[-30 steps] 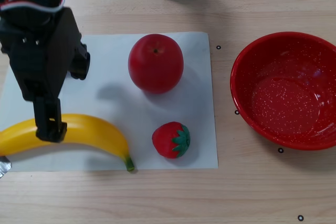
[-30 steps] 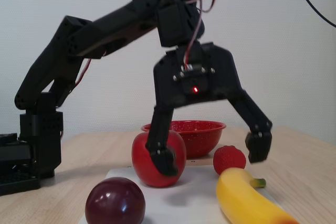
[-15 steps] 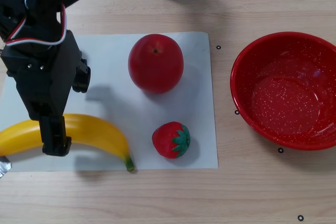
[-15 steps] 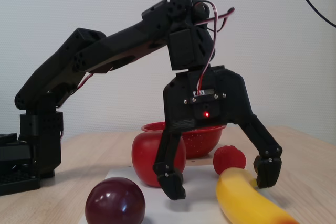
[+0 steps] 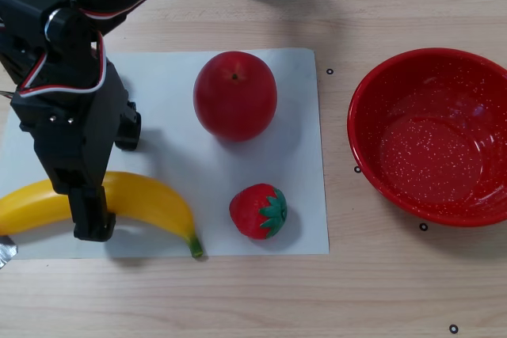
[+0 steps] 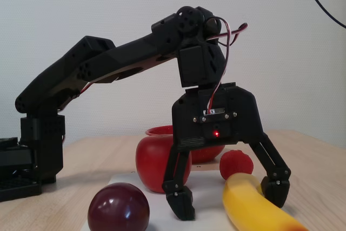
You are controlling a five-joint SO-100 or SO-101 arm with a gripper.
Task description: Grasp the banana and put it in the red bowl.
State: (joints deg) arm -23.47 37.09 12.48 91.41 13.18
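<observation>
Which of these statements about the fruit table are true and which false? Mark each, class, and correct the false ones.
1. The banana lies inside the red bowl. False: it lies on the white paper sheet.
2. The end effector is open, its fingers straddling the banana. True.
3. The red bowl is empty. True.
4. The strawberry touches the red apple. False: paper shows between them.
5. A dark plum sits in the fixed view's foreground. True.

You see a yellow banana [image 5: 146, 199] with a dark green tip, a red bowl [image 5: 432, 136] flecked with white, a red apple [image 5: 235, 95], a green-leafed red strawberry [image 5: 257, 211], a dark maroon plum [image 6: 118, 208], white paper [image 5: 297, 156] and a black gripper [image 6: 228, 198].
</observation>
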